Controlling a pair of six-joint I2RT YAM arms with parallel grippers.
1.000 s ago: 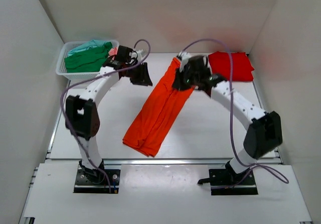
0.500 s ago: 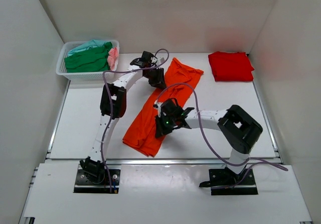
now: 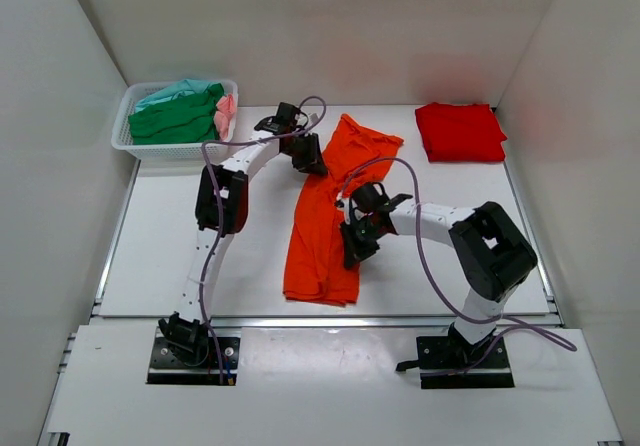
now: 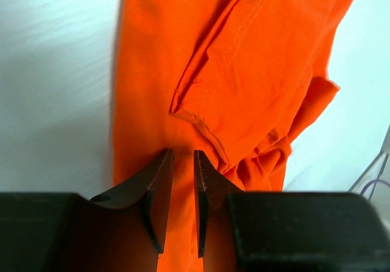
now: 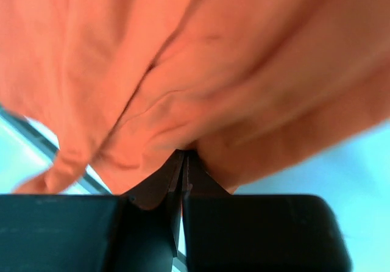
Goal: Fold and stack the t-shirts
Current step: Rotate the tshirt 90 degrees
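Orange t-shirt [image 3: 320, 246] pinched in right gripper [image 5: 184, 157]

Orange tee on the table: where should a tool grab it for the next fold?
Probably the near hem corners of the orange tee, coming in low from the near side. It lies as a long strip running far to near; that end is flat and square, the far end bunched at the sleeves. The right tool is shut on its right edge.
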